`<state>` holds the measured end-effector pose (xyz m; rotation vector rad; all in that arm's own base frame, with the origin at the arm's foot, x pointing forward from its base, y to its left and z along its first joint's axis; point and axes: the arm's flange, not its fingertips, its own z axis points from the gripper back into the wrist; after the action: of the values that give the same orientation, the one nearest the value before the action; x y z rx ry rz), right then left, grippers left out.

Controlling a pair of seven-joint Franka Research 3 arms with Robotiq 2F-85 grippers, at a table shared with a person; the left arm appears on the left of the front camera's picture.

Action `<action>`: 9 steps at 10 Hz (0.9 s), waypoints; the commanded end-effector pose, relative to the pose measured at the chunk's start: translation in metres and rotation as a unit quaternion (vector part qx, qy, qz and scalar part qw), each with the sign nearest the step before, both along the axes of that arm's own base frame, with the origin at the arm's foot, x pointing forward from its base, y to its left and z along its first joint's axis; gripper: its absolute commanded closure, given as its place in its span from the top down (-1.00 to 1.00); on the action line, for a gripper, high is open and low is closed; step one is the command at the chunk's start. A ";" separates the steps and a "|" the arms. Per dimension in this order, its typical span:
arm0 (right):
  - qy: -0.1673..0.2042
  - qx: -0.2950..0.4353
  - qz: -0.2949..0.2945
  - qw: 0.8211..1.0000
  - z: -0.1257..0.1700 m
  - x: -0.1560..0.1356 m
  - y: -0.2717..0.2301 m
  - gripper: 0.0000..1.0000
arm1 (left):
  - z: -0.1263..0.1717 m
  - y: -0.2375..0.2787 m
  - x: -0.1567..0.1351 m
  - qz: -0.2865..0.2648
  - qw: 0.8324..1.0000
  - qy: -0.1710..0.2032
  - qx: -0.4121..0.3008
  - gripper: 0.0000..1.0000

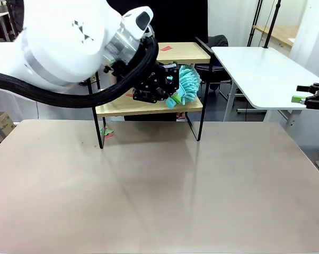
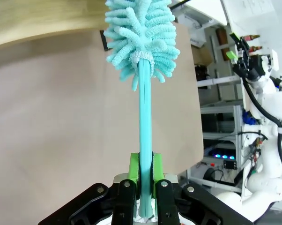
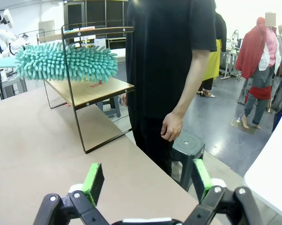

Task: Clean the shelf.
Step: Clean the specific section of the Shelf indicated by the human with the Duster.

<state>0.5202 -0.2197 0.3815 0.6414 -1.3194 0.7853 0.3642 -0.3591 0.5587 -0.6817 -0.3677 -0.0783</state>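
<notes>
Your bench (image 1: pixel 159 190) carries the shelf (image 1: pixel 149 107) at 12 o'clock, against its far edge. The left arm (image 1: pixel 69 47) hides the shelf's 9 o'clock half. Between the boards, at the 3 o'clock end, hangs the teal duster (image 1: pixel 187 87); you cannot tell whether it touches the wood. Left fingers (image 2: pixel 134 169) pinch its handle. Right fingers (image 3: pixel 93 183), out at 3 o'clock, stand spread with nothing between them. One red scrap (image 1: pixel 166 48) lies on the upper board and another scrap (image 3: pixel 98 83) on the lower.
</notes>
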 end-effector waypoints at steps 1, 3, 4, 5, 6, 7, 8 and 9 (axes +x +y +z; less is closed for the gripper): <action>0.008 -0.002 -0.006 1.000 0.005 0.001 0.003 1.00 | 0.003 -0.019 0.005 0.026 1.000 -0.009 0.006 -0.74; 0.008 -0.002 -0.006 1.000 0.005 0.001 0.003 1.00 | 0.001 -0.028 0.017 0.033 0.999 -0.004 0.007 -0.74; 0.008 -0.002 -0.006 1.000 0.005 0.001 0.003 1.00 | -0.001 -0.033 0.023 0.038 0.999 0.000 0.011 -0.74; 0.008 -0.002 -0.006 1.000 0.005 0.001 0.003 1.00 | -0.003 -0.038 0.028 0.041 0.999 0.003 0.010 -0.74; 0.008 -0.002 -0.006 1.000 0.005 0.001 0.003 1.00 | -0.003 -0.045 0.032 0.040 0.999 0.004 0.008 -0.74; 0.008 -0.002 -0.006 1.000 0.005 0.001 0.003 1.00 | -0.003 -0.053 0.036 0.042 0.999 0.002 0.011 -0.74; 0.008 -0.002 -0.006 1.000 0.005 0.001 0.003 1.00 | -0.003 -0.060 0.041 0.046 0.999 0.003 0.016 -0.74; 0.008 -0.002 -0.006 1.000 0.005 0.001 0.003 1.00 | -0.004 -0.065 0.044 0.047 0.999 0.005 0.023 -0.74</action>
<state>0.5202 -0.2197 0.3814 0.6415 -1.3193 0.7854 0.4049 -0.4076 0.5479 -0.6352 -0.3698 -0.0172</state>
